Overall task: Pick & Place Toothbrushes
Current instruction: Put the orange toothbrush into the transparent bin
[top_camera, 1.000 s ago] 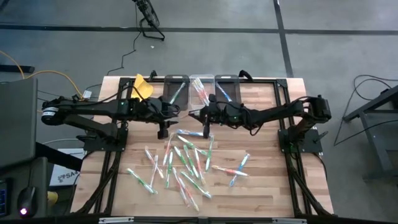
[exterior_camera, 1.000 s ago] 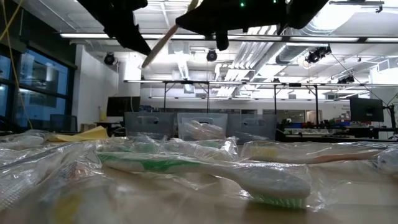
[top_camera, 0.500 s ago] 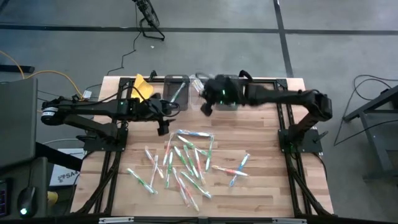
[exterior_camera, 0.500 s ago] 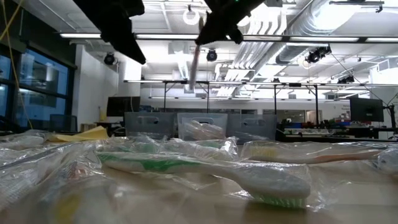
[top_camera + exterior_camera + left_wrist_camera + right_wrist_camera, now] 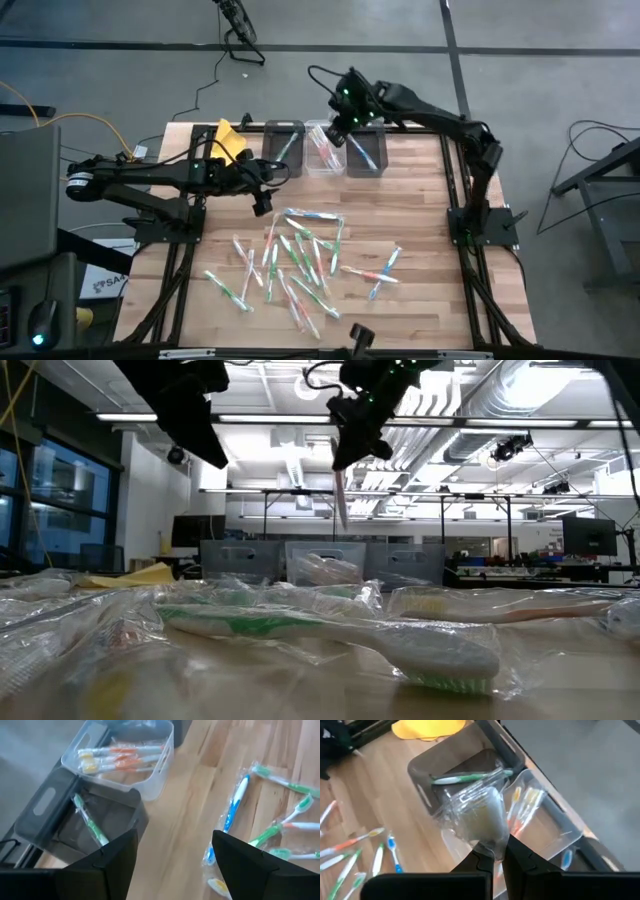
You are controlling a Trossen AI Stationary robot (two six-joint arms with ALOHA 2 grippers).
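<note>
Several wrapped toothbrushes (image 5: 300, 260), white with green, blue or orange, lie loose on the wooden table. My right gripper (image 5: 340, 125) is raised above the three bins at the far edge and is shut on one clear-wrapped toothbrush (image 5: 340, 500), over the clear middle bin (image 5: 322, 150). That bin holds orange brushes (image 5: 527, 800). A green brush (image 5: 465, 777) lies in the dark left bin (image 5: 283, 146). My left gripper (image 5: 262, 195) hovers open between the bins and the pile, touching nothing. My right gripper pinches the wrapped toothbrush between its two fingers (image 5: 512, 852), coming from above and pointing down. The crinkled wrapper (image 5: 480, 817) bulges out just past the fingertips. The brush (image 5: 342, 510) hangs nearly upright below the fingers, lifted clear above the bins.
A yellow cloth (image 5: 228, 140) lies at the far left corner beside the bins. A dark right bin (image 5: 365, 150) holds blue brushes. Bare wood lies between the bins and the pile (image 5: 185, 805). Both arm bases stand at the table's sides.
My right gripper has swung from just above the pile toward the far edge, ending over the bins with the toothbrush still in its hold. The brush has gone from slanting to hanging nearly straight down.
</note>
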